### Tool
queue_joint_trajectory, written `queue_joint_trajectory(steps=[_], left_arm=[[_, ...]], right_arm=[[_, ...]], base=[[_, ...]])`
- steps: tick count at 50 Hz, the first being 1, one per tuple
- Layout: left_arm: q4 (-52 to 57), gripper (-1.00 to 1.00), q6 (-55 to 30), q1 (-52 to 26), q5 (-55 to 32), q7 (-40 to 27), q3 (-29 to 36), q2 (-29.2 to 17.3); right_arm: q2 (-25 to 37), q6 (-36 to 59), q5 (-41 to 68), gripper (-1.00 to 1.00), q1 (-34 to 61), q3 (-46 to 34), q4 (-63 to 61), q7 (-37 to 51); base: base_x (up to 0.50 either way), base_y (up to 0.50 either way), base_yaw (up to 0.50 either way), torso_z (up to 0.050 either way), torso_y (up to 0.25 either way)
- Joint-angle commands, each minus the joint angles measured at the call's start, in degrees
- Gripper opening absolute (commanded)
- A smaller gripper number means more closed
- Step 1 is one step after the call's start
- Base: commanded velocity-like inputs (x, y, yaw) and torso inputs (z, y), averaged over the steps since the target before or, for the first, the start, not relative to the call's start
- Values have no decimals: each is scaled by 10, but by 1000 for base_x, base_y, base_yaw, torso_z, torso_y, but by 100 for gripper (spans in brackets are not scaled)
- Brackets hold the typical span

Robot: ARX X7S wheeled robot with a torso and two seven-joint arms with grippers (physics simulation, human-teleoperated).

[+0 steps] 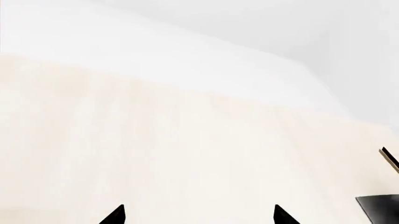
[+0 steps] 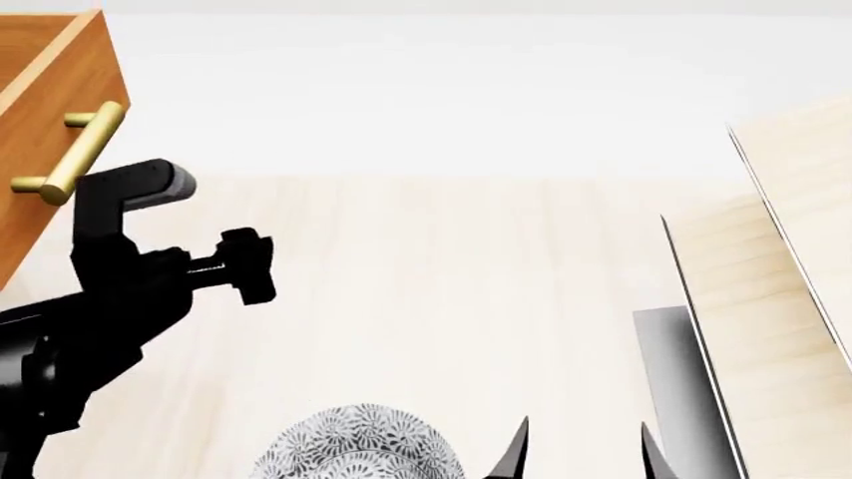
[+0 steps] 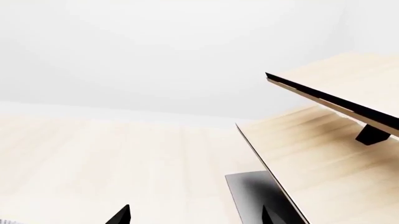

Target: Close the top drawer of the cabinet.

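Only in the head view: one top drawer (image 2: 47, 120), pulled out, just up-left of the left end effector (image 2: 246, 267); one patterned bowl (image 2: 357, 447) left of the right end effector (image 2: 582, 451). One pale shelf (image 3: 324, 154) right of it. Table (image 2: 440, 299) below. Both end effectors spread open, empty.

The top drawer (image 2: 40, 120) is warm matt wood with a satin brass handle (image 2: 74, 152). The worktop (image 2: 426, 299) is pale, smooth wood grain.
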Motion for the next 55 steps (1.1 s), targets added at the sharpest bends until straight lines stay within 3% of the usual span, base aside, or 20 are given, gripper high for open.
queue_joint_trajectory(steps=[1,20,39,55], left_arm=[[-5,100,-39,-14,37,31,-77,-2],[-5,100,21,-7,61,-51,-39,1],[-6,100,33,-38,56,-140,-6,-32],[-6,100,21,-52,47,-183,-22,-65]], right_arm=[[5,-2,5,100,0,0,9,1],[4,-6,5,100,5,-6,19,6],[6,-3,6,100,9,-12,22,10],[6,-2,2,100,16,-22,31,12]], base=[[0,0,0,0,0],[0,0,0,0,0],[0,0,0,0,0],[0,0,0,0,0]])
